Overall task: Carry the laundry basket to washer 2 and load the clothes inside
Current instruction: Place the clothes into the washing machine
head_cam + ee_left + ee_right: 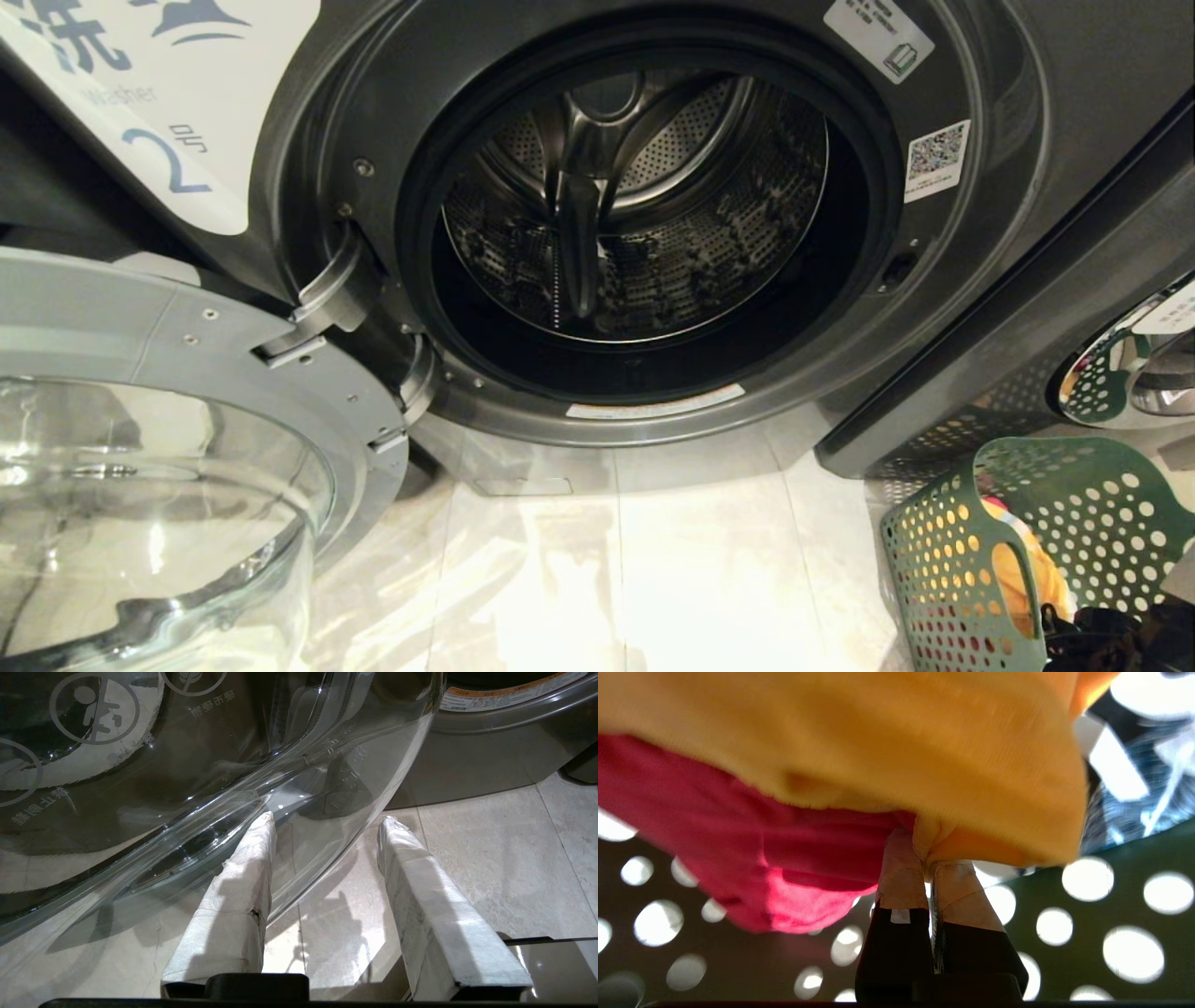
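Only the right wrist view shows the right hand (927,861) clamped on the clothes (878,756); left hand (327,821) apart.

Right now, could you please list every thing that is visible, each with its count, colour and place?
washer 2: one, dark grey, straight ahead, drum empty.
washer door: one, grey rim with clear glass, swung open at the left.
laundry basket: one, dark green, on the floor at the lower right.
clothes: one yellow-orange, one red-pink and one dark blue-and-white, inside the basket.
second washer: one, dark grey, at the right edge.
floor: pale tiles, in front of the washers.
left pincer: one, white-wrapped fingers apart, beside the glass door.
right pincer: one, inside the basket, shut on the yellow-orange garment.
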You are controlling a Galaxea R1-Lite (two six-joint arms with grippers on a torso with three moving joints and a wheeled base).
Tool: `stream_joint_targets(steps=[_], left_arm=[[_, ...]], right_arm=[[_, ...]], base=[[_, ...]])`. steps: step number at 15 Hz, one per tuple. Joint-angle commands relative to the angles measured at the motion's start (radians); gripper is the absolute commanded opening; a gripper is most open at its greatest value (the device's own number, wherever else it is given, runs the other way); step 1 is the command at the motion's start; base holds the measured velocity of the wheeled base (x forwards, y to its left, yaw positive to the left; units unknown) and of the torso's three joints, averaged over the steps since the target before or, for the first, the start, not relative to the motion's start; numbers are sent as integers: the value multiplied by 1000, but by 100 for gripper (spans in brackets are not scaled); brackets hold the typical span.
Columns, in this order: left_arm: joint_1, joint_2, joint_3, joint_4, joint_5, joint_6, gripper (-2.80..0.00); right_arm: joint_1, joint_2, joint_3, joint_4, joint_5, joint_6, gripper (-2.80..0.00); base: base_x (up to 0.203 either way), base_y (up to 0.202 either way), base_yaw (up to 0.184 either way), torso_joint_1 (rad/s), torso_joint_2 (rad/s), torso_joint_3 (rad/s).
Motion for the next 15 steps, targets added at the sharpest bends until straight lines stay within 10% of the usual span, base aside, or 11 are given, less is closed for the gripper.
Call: stream_joint_targets(steps=[1, 15], left_arm=[[0, 0, 0, 0, 0, 1, -280], [0, 0, 0, 0, 0, 1, -280]], right_arm=[[-3, -47, 53, 3, 1, -3, -280], [-152, -625, 359, 36, 98, 1, -280]], base=[[0, 0, 0, 0, 0, 0], [0, 0, 0, 0, 0, 0]])
